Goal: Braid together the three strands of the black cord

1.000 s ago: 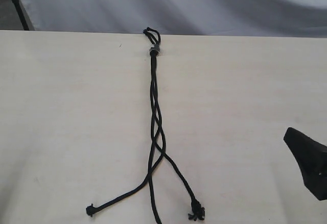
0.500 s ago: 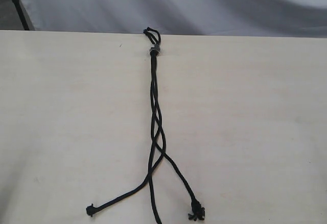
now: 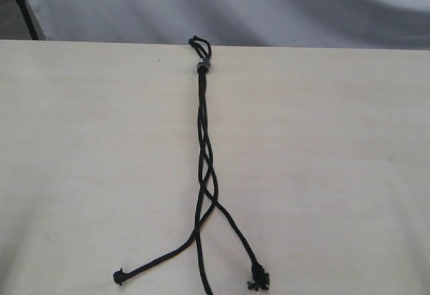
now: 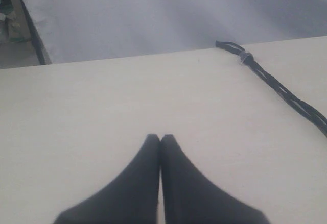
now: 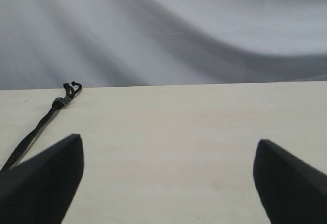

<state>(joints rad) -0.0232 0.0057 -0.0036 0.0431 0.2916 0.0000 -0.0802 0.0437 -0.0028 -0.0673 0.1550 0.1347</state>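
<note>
Thin black three-strand cord, partly braided, on pale wooden table; left gripper pressed together, right gripper spread wide, both clear of cord.

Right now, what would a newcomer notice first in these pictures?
A black cord lies down the middle of the table, its banded knot at the far edge, loosely twisted before splaying into three strands near the front. The left end effector is shut and the right end effector wide open, neither touching it.
</note>
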